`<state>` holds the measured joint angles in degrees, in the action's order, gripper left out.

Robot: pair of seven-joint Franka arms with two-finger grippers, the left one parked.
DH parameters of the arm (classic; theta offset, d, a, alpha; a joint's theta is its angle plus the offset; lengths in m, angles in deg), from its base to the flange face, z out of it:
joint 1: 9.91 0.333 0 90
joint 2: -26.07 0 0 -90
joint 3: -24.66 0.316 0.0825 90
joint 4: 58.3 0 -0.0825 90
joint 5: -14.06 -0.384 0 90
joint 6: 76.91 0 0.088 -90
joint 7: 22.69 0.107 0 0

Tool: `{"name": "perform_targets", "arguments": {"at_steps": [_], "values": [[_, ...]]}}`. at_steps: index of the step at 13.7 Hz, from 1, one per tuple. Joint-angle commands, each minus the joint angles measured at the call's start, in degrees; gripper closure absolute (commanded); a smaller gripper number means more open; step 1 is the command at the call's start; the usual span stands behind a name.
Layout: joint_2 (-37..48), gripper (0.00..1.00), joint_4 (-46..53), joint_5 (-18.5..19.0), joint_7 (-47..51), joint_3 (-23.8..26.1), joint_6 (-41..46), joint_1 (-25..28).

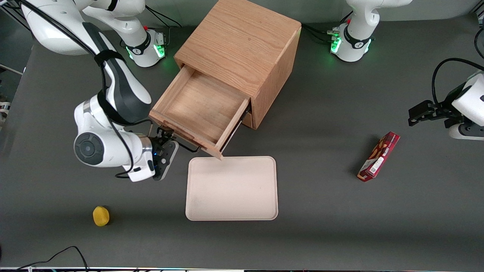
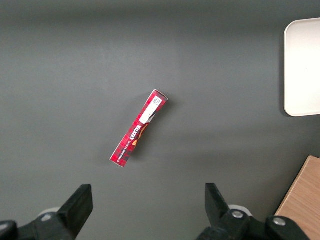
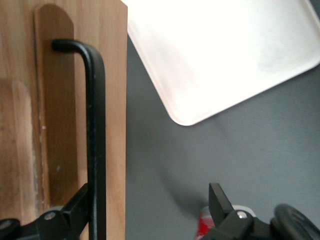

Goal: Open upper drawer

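The upper drawer [image 1: 202, 109] stands pulled well out of the oak cabinet [image 1: 242, 49], its bare wooden floor open to view and nothing visible inside. Its front corner reaches over the nearest edge of the cream tray [image 1: 231, 188], which lies nearer the front camera. By the look of it the drawer is a rigid box of light oak, shallow and empty, so it should be fairly light and run on its slides with modest resistance; the wood is hard and not fragile. The sensible place to take hold is the thin black handle [image 3: 95, 130], a stiff metal bar standing off the drawer front over a recessed panel. The bar is smooth and narrow, so a grip may slip along it; a pull straight along the slides should keep the drawer from binding.

The gripper [image 1: 166, 145] sits at the drawer front, on the working arm's side of the tray. In the right wrist view its jaws are spread wide, with one finger [image 3: 75, 210] alongside the bar and the other well clear of it, so nothing is clamped. Judged from how far the drawer is out, the opening looks essentially done.

A yellow object [image 1: 101, 215] lies near the front camera, and a red box [image 1: 379, 156] lies toward the parked arm's end.
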<state>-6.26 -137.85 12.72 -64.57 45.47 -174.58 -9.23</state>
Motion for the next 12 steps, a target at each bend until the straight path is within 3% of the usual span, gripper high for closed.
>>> {"name": "perform_targets", "arguments": {"at_steps": [1, 8, 12], "values": [[-2.1, 0.00, 3.7, 0.7, -3.2, -1.6, 1.6, 0.7], [-1.0, 0.00, 12.9, 0.3, -0.2, -1.4, 11.9, 0.8], [7.1, 0.00, 14.0, -0.3, 11.9, -0.9, 14.3, 0.8]]}}
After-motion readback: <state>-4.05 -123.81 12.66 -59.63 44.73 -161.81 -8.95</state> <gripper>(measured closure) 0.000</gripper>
